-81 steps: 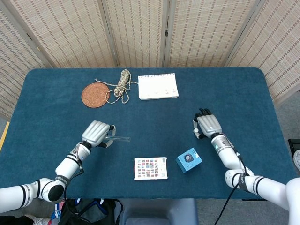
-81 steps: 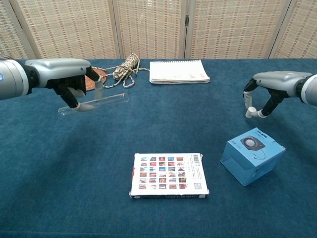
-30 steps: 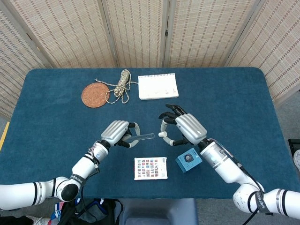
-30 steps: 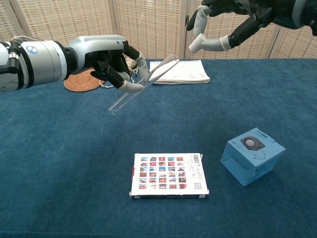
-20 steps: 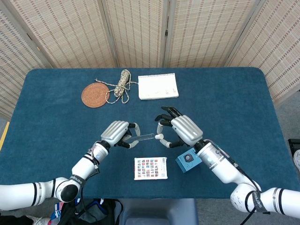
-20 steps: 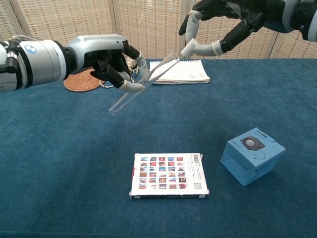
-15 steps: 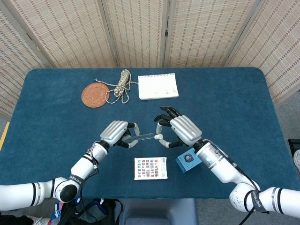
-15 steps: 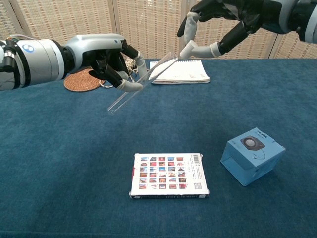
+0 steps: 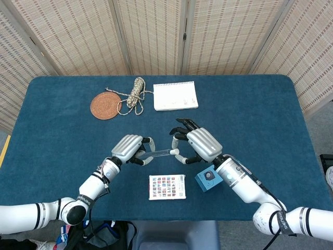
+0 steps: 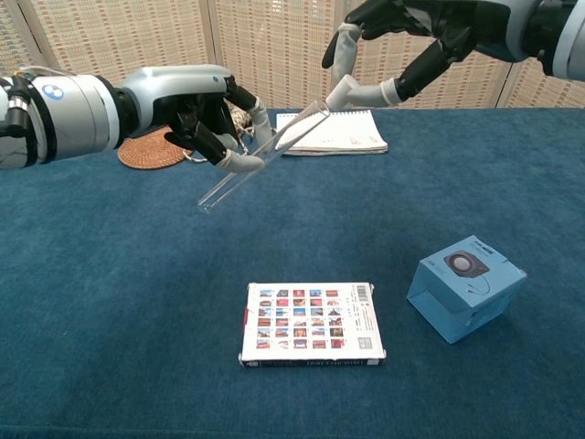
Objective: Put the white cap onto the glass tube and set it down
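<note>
Above the blue table (image 9: 270,109), the left hand (image 10: 196,105) grips the tilted glass tube (image 10: 263,155) near its middle, while the right hand (image 10: 411,37) pinches the white cap (image 10: 340,91) in its fingertips just beside the tube's raised open end.

A dark blue cloth-covered table (image 9: 270,104) stands before woven cane folding screens (image 9: 156,36). At about eleven o'clock on it lies a round brown woven coaster (image 9: 105,105), with a coiled beige rope bundle (image 9: 135,95) touching its right edge. Just beside the rope, at twelve o'clock, lies a white spiral-bound notebook (image 9: 175,96). At six o'clock rests a flat box printed with small coloured pictures (image 9: 167,187), and a small light blue cardboard box (image 9: 209,178) sits near it at five o'clock.
</note>
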### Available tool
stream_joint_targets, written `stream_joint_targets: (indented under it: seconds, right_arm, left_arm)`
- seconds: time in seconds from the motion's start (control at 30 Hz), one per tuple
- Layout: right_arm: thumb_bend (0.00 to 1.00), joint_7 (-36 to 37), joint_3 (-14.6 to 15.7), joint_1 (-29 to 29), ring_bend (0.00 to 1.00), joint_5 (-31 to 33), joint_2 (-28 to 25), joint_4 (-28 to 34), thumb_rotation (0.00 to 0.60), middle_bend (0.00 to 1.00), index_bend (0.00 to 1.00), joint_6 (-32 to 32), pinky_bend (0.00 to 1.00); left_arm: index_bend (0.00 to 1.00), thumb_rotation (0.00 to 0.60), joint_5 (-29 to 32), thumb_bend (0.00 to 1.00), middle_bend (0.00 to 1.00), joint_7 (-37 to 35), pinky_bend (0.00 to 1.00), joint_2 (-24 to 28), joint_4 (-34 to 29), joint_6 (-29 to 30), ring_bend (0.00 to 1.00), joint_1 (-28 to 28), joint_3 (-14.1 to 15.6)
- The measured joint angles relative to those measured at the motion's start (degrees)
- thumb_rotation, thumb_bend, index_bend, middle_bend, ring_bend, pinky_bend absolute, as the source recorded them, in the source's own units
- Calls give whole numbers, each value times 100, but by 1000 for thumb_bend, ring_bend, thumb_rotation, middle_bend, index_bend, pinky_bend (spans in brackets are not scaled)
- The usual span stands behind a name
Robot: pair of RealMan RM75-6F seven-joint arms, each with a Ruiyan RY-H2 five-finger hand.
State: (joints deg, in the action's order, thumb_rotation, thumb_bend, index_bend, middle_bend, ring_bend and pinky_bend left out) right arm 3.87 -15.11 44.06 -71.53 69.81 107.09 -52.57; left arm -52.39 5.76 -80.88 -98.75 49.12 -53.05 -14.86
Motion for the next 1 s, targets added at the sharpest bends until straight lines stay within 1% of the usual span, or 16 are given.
stream_joint_targets:
  seconds: [1.0]
  right_arm:
    - [565,-165,32,194,0,205,165,-139,600,266,683,111,0]
  left_arm:
    - [552,600,76,375,1000,88,1000,-44,-56,-27,953,-95,26]
